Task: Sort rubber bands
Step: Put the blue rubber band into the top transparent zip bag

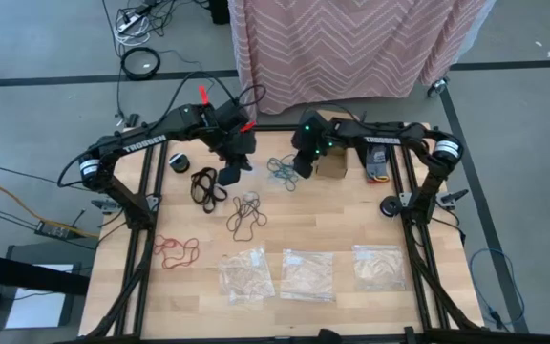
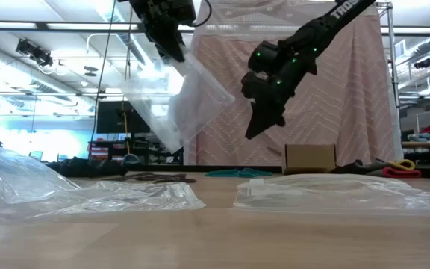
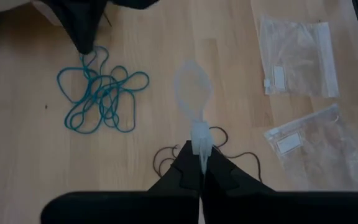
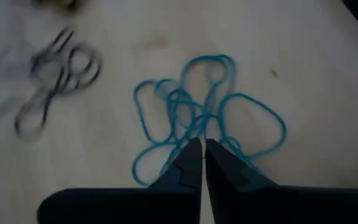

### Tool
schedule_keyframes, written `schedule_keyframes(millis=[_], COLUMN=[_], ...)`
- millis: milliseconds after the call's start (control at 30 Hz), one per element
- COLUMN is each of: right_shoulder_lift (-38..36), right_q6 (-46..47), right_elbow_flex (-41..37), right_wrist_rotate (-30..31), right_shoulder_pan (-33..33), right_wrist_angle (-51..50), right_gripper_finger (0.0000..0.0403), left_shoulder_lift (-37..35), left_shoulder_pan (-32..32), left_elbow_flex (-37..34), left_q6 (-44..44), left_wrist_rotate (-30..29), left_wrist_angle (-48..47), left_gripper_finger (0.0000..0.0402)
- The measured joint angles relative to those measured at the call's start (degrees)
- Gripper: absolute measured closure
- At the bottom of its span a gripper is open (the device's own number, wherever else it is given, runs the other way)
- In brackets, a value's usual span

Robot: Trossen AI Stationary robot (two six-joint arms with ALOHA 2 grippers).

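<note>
Inventory, near edge to far.

Clear plastic bags on the table: three, in a row along the lower centre of the high view; all lie flat, contents not discernible.

Rubber bands, four clusters:
- Red cluster, lower left, long axis running left-right.
- Dark brown cluster, centre, long axis running up-down.
- Black cluster, left of centre, long axis running up-down.
- Teal-blue cluster, upper centre, spread without clear direction.

Fourth clear bag: one, hanging in the air, pinched by its edge in the left gripper, jaws closed on it; nothing visible inside.

Right gripper: one, directly above the teal-blue cluster, jaws nearly together; whether a band is caught between them cannot be told.

Cardboard box: one, upper right of centre.
</note>
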Motion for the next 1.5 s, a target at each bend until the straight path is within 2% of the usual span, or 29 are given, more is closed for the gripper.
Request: schedule_keyframes(millis=[100,167,300,400,600,933,1133,1300,1500], right_shoulder_lift=[0.0,0.5,2.6,4.7,7.9,9.4,9.9,9.9,9.9], right_q6=[-10.7,-14.9,-17.7,-17.4,-16.8,-15.3,-15.3,-16.6,-16.8], right_elbow_flex=[0.0,0.0,0.0,0.0,-0.1,-0.1,-0.1,0.0,0.0], right_wrist_rotate=[-2.8,-0.5,0.8,0.7,-2.2,1.4,0.9,-5.3,-4.8], right_shoulder_pan=[-0.1,0.0,-1.1,-2.1,-3.2,-1.9,-1.9,-2.2,-2.6], right_wrist_angle=[-1.1,-1.2,0.0,-0.3,0.3,2.5,4.2,5.2,6.0], right_gripper_finger=[0.0354,0.0329,0.0287,0.0274,0.0289,0.0379,0.0390,0.0367,0.0292], left_shoulder_lift=[0.0,0.0,0.0,0.0,0.0,0.0,0.0,0.0,0.0], left_shoulder_pan=[0.0,0.0,0.0,0.0,0.0,0.0,0.0,0.0,0.0], left_elbow_flex=[0.0,0.0,0.0,0.0,0.0,0.0,0.0,0.0,0.0], left_q6=[0.1,0.1,0.1,0.1,0.0,-0.3,-0.8,-1.2,-1.4], left_wrist_rotate=[0.0,0.0,0.1,0.1,0.1,-0.2,-0.3,-0.3,-0.3], left_wrist_angle=[0.2,0.1,0.0,-0.1,-0.2,-0.5,-0.5,-0.6,-0.6], left_gripper_finger=[0.0402,0.0402,0.0402,0.0402,0.0402,0.0402,0.0402,0.0402,0.0402])
